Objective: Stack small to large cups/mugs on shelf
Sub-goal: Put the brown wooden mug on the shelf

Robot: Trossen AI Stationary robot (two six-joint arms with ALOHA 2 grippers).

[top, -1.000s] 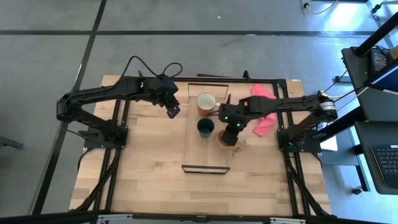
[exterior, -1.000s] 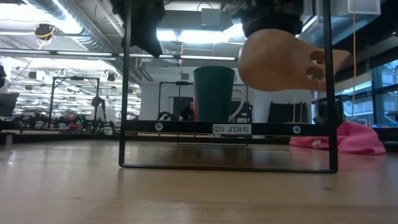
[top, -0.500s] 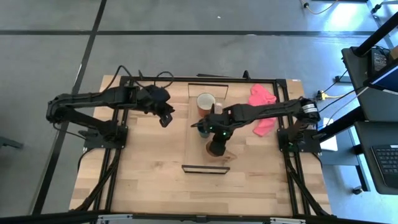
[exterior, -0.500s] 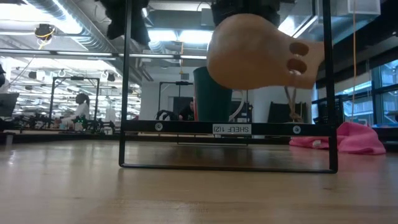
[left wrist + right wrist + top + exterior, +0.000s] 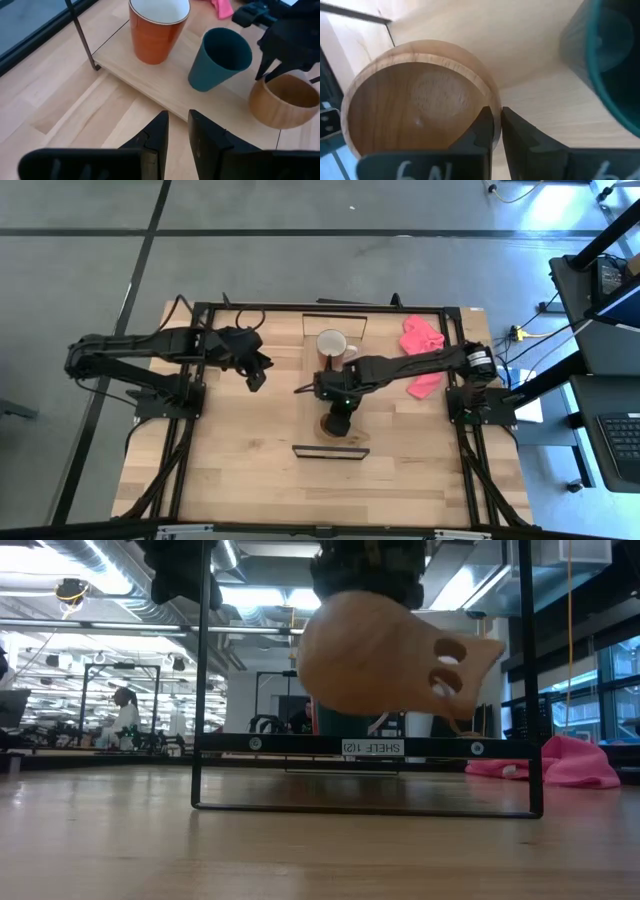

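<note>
**Wooden Cup Held Above the Shelf Board**

Light-wood tabletop (image 5: 230, 460) carries the whole scene, with grey floor around it and a workshop room visible behind in the low view.

We see the shelf (image 5: 312, 405), a long light-wood board with thin black frame ends, lying at the table centre. On it stand the orange-brown mug (image 5: 332, 345) with white interior, at the far end, and the dark green cup (image 5: 220, 58), just beside the mug toward the near end.

Our right gripper (image 5: 339, 406) is over the shelf's near half. Its fingers are pinched on the rim of the tan wooden cup (image 5: 385, 650), one finger inside the bowl and one outside, as the right wrist view shows. In the low view the cup hangs tilted, clear above the board, its handle with two holes pointing right.

Our left gripper (image 5: 254, 376) waits over the tabletop left of the shelf, holding nothing; its fingers (image 5: 157, 137) stand nearly together with a narrow gap.

A pink cloth (image 5: 424, 355) lies on the table right of the shelf.
</note>
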